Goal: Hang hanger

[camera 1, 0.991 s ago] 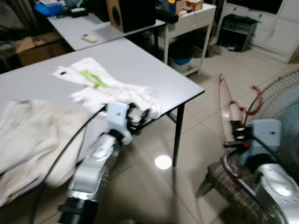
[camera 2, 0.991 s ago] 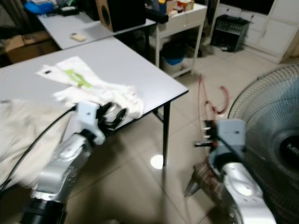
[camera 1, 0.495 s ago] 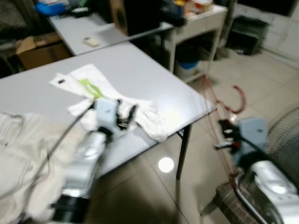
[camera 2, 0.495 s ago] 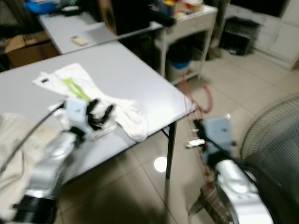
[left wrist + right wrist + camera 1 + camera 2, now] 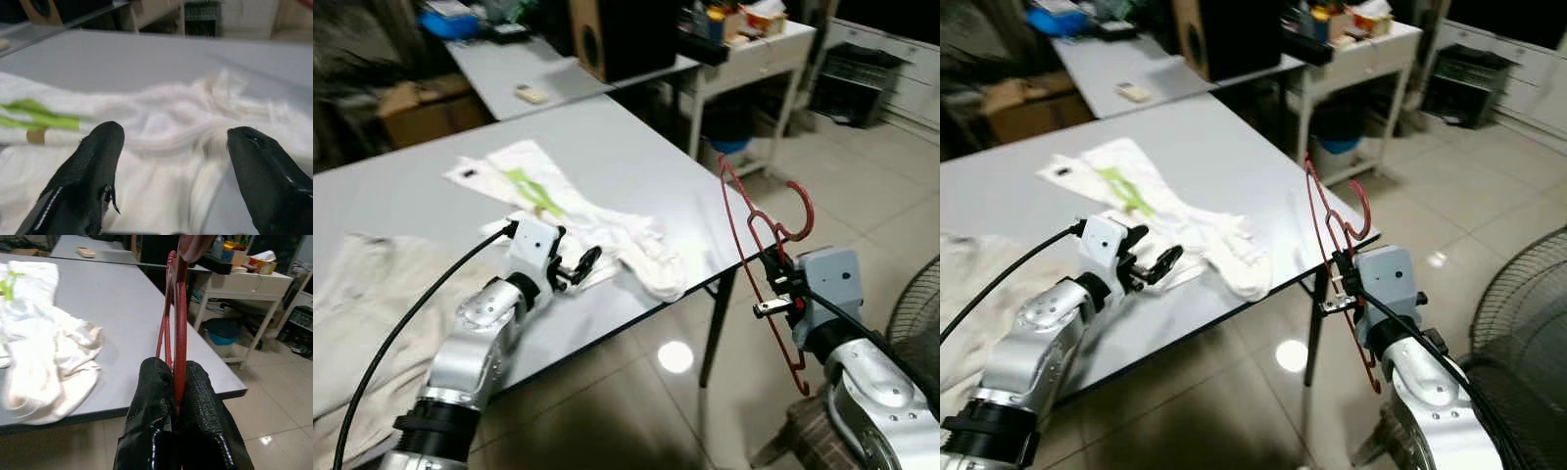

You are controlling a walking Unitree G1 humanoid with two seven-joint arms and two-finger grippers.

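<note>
Right gripper (image 5: 175, 396): fingers pinched tight on the red hanger (image 5: 756, 250), off the table's corner at about 4 o'clock from the white garment (image 5: 607, 235). The head views give the hanger's whole outline, hook uppermost and wire frame running down past the gripper over the tiled floor (image 5: 646, 411). The right wrist view gives the grip itself, wire clamped between the two black pads, with the table edge and garment beyond.

Left gripper (image 5: 570, 271): over the grey table (image 5: 636, 166), fingers spread apart, holding nothing, at the near edge of the garment. The left wrist view shows the cloth's folds between the fingertips (image 5: 95, 156) and a green print at 9 o'clock.

A beige garment (image 5: 362, 294) lies at 8 o'clock from the white one. A fan grille (image 5: 1518, 333) stands at 3 o'clock.

Containers: a cardboard box (image 5: 421, 108) at 11 o'clock beyond the table, contents not visible; a blue bin (image 5: 226, 330) under the white side desk (image 5: 754, 44), contents not discernible.
</note>
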